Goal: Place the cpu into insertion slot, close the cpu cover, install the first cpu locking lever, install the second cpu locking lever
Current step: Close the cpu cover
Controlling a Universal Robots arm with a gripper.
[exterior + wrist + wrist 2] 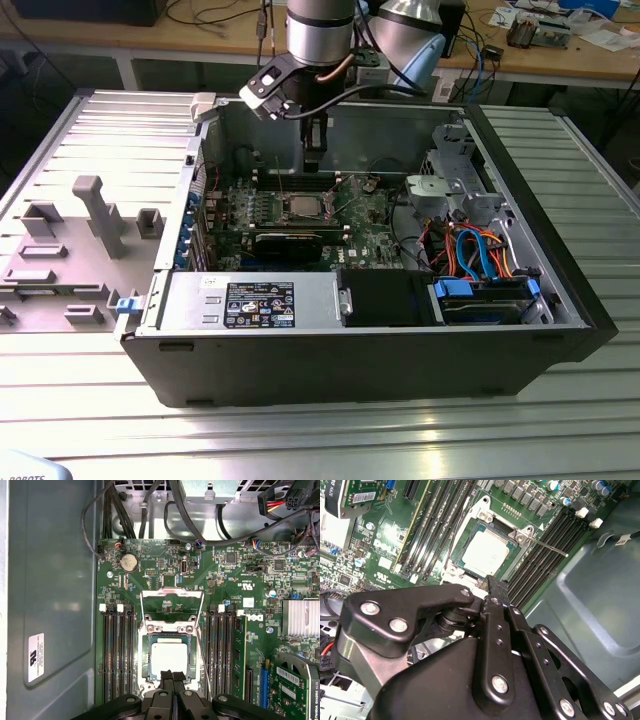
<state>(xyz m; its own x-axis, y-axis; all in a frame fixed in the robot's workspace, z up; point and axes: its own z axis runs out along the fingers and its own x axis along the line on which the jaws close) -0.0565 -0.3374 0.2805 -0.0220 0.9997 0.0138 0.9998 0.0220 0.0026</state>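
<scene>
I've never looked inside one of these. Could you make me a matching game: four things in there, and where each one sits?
1. square silver-grey chip
2. round silver coin battery
3. blue and orange cables
4. black claw

A. off the green circuit board, toward the exterior view's right
B. seated in the square socket
C. on the green board, near black cables
D. fingertips together, over the chip's edge

Pairs: 1-B, 2-C, 3-A, 4-D
</scene>
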